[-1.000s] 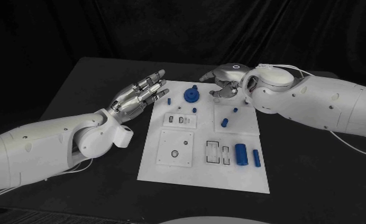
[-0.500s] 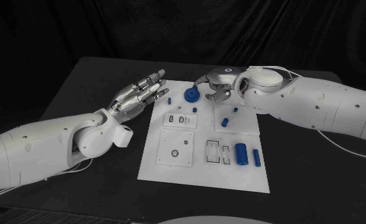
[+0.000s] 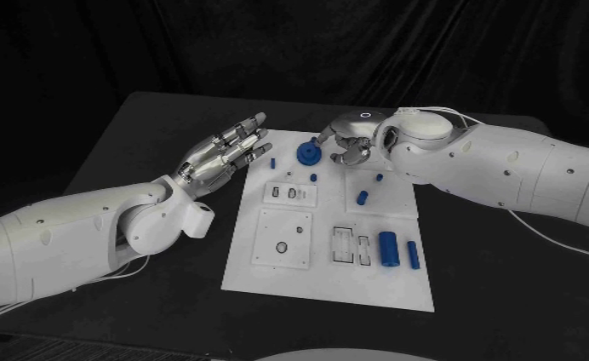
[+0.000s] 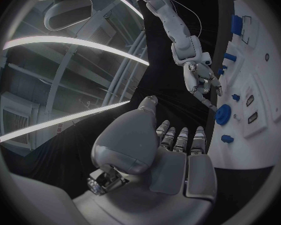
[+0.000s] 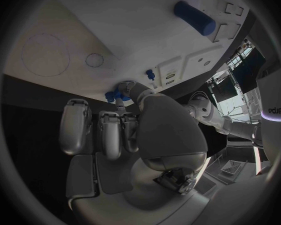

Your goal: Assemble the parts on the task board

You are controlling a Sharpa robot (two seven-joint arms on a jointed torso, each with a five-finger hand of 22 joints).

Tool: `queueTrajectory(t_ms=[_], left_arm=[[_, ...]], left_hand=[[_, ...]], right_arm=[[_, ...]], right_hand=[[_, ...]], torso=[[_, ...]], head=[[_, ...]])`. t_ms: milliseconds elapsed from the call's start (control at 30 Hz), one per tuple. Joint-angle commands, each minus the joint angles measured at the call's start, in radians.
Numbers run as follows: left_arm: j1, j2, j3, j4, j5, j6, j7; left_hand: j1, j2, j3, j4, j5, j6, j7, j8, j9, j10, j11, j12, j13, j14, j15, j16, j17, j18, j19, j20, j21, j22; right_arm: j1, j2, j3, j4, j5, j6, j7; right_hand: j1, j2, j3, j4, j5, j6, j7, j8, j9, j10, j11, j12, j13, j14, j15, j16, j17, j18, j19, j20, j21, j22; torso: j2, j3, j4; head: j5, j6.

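- The right hand [image 3: 349,141] hung over the task board's [image 3: 322,280] far edge, fingertips at the round blue gear [image 3: 311,153]; I could not tell whether they gripped it.
- The left hand [image 3: 227,155] hovered just beside the board's far left corner, fingers straight and apart, holding nothing.

The head view was taken from above, facing down over the table [image 3: 147,123], with the whole board [image 3: 331,280] seen at mid range. Each wrist view was taken close behind its own hand. The board [image 4: 265,50] [image 5: 147,40] was shared by all three views; the wrist views caught it obliquely.
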Motion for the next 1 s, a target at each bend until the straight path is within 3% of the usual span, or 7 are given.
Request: queueTrajectory(t_ms=[33,500,700,867,900,1000], left_arm=[[0.001,0.002,0.001,0.001,0.004,0.013,0.023],[0.001,0.002,0.001,0.000,0.004,0.015,0.021],[0.001,0.001,0.001,0.001,0.004,0.015,0.020],[0.001,-0.001,0.001,0.002,0.004,0.014,0.020],[0.001,-0.002,0.001,0.002,0.004,0.014,0.019],[0.001,-0.003,0.001,0.002,0.004,0.013,0.019]], left_hand=[[-0.002,0.002,0.000,-0.004,0.003,-0.002,0.001,0.000,-0.001,-0.002,0.006,-0.003,0.000,0.000,0.006,-0.007,-0.001,0.003,0.001,0.006,-0.005,-0.001],[-0.003,0.003,0.000,-0.005,0.003,-0.002,0.001,0.000,-0.001,-0.002,0.007,-0.003,0.000,0.000,0.006,-0.007,-0.001,0.003,0.001,0.006,-0.005,-0.001],[-0.003,0.003,0.000,-0.005,0.003,-0.002,0.001,0.000,-0.001,-0.002,0.007,-0.003,0.000,0.000,0.006,-0.007,-0.001,0.003,0.001,0.006,-0.005,-0.001],[-0.003,0.003,0.000,-0.005,0.003,-0.002,0.001,0.000,-0.001,-0.002,0.007,-0.003,0.000,0.000,0.006,-0.007,-0.001,0.003,0.001,0.006,-0.005,-0.001],[-0.003,0.003,0.001,-0.005,0.003,-0.002,0.002,0.001,0.000,-0.001,0.008,-0.002,0.000,0.000,0.007,-0.007,-0.001,0.003,0.001,0.007,-0.005,0.000],[-0.003,0.003,0.001,-0.005,0.003,-0.002,0.002,0.001,0.000,-0.001,0.008,-0.002,0.000,0.000,0.007,-0.007,-0.001,0.003,0.001,0.007,-0.005,0.000]], right_arm=[[-0.003,0.001,0.000,-0.002,-0.001,0.028,-0.010],[-0.004,-0.004,0.000,-0.002,-0.001,0.027,-0.009],[-0.004,-0.008,0.000,-0.001,-0.001,0.010,-0.002],[-0.004,-0.010,0.000,0.000,0.001,-0.012,0.006],[-0.004,-0.011,0.000,0.000,0.005,-0.018,0.008],[-0.004,-0.009,0.000,-0.001,0.021,-0.025,0.012]], right_hand=[[-0.013,0.000,0.008,-0.002,-0.002,0.028,0.004,0.006,0.003,0.105,0.006,0.004,0.263,0.103,0.002,-0.005,0.256,-0.012,0.000,-0.004,-0.007,0.108],[-0.047,0.000,0.041,-0.013,0.005,0.167,0.034,0.050,0.029,0.105,0.030,0.004,0.263,0.103,0.022,-0.003,0.258,-0.012,0.002,0.015,-0.011,0.114],[-0.052,0.004,0.029,-0.026,-0.009,0.244,0.037,0.090,0.068,0.105,0.034,0.004,0.263,0.103,0.026,-0.004,0.257,-0.011,0.002,0.020,-0.013,0.117],[-0.047,0.015,0.000,-0.042,-0.026,0.259,0.032,0.126,0.124,0.105,0.030,0.004,0.263,0.102,0.023,-0.007,0.253,-0.010,0.001,0.018,-0.018,0.118],[-0.042,0.020,-0.014,-0.049,-0.033,0.257,0.030,0.146,0.155,0.105,0.029,0.004,0.263,0.102,0.022,-0.008,0.253,-0.010,0.000,0.017,-0.020,0.119],[-0.040,0.030,-0.033,-0.058,-0.036,0.209,0.030,0.166,0.212,0.105,0.030,0.004,0.263,0.101,0.021,-0.009,0.252,-0.010,0.000,0.017,-0.024,0.120]], torso=[[0.000,0.0009,-0.0011],[0.000,0.0012,-0.0018],[0.000,0.0011,-0.0018],[0.000,0.0008,-0.0029],[0.000,0.0008,-0.0031],[-0.001,0.0008,-0.0041]], head=[[0.001,-0.001],[0.005,-0.004],[0.005,-0.004],[0.008,-0.005],[0.009,-0.006],[0.010,-0.007]])
